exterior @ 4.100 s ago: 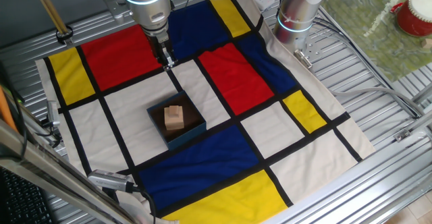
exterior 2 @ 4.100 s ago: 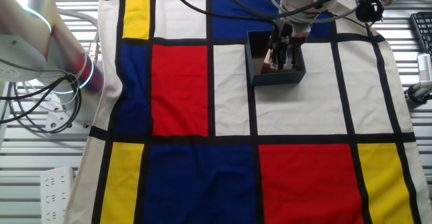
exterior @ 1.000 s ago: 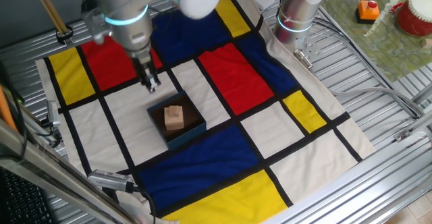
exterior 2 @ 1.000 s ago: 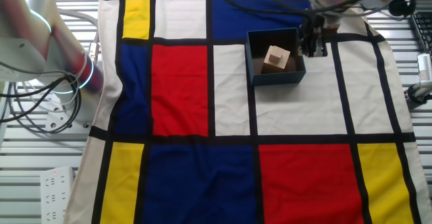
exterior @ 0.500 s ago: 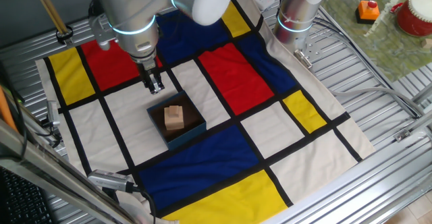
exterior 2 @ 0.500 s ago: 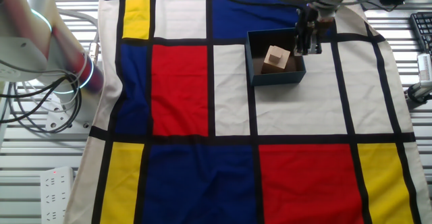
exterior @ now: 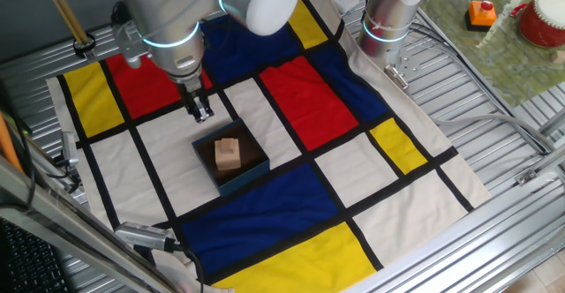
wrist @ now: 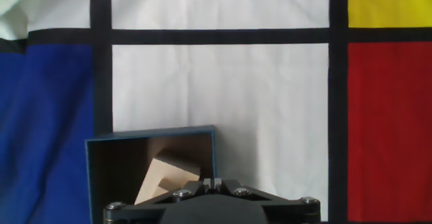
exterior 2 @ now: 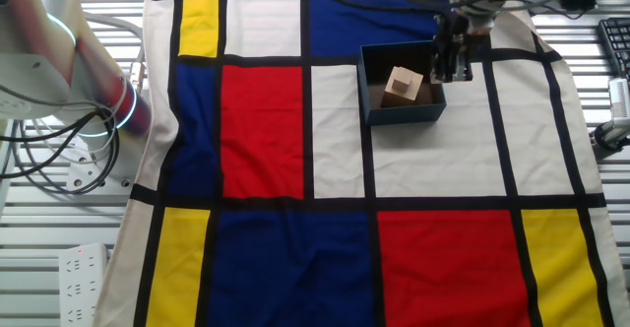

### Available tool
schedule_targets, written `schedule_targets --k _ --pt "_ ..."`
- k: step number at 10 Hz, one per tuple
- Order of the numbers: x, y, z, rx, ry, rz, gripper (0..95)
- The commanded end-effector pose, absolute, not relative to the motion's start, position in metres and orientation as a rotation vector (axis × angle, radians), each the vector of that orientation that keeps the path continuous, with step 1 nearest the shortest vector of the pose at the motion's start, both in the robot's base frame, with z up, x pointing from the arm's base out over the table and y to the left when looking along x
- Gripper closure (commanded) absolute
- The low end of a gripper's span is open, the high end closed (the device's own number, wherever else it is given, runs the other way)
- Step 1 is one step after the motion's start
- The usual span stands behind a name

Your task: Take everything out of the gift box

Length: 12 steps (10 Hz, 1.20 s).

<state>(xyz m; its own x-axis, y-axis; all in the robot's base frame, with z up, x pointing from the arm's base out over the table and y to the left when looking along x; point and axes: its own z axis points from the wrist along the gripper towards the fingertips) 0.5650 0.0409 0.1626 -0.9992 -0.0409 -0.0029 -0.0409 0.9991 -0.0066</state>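
The gift box [exterior: 257, 170] is dark blue outside and brown inside, and it sits on a white square of the patterned cloth. A light-tan wooden block [exterior: 229, 153] lies tilted inside it. My gripper [exterior: 201, 112] is shut and empty. It hangs just beyond the box's far edge, above the cloth. In the other fixed view the gripper [exterior 2: 451, 66] is at the right wall of the box [exterior 2: 404, 114], beside the block [exterior 2: 402, 86]. In the hand view the fingertips [wrist: 213, 181] are pressed together over the box's right rim [wrist: 152, 135], and the block [wrist: 169, 175] is partly hidden.
A second arm's base [exterior: 388, 19] stands at the cloth's far corner. A small orange toy with a red top [exterior: 481, 12] and a red object [exterior: 540, 19] lie on green cloth at the back right. Metal slats surround the cloth. Cables lie by the other arm [exterior 2: 59, 71].
Over the last second my gripper has shifted slightly toward the box and stayed shut. The block and box have not moved. The orange toy was not in view four seconds ago.
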Motion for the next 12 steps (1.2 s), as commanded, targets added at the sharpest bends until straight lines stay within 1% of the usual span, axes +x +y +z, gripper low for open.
schedule_targets --k 1,2,3,4,5,6,10,12 --pt "0.649 -0.047 0.157 -0.258 3.149 -0.001 95.0" --pt "0.675 -0.083 0.167 -0.313 3.151 0.024 95.0" --pt "0.678 -0.106 0.189 -0.347 3.156 0.058 95.0" --pt "0.661 -0.112 0.235 -0.357 3.171 0.064 95.0" --pt "0.639 -0.091 0.281 -0.323 3.184 0.025 95.0" --pt "0.617 -0.057 0.309 -0.249 3.176 -0.008 95.0" --pt "0.576 -0.013 0.315 -0.148 3.099 -0.051 95.0" --pt "0.556 0.006 0.305 -0.116 3.052 -0.066 95.0"
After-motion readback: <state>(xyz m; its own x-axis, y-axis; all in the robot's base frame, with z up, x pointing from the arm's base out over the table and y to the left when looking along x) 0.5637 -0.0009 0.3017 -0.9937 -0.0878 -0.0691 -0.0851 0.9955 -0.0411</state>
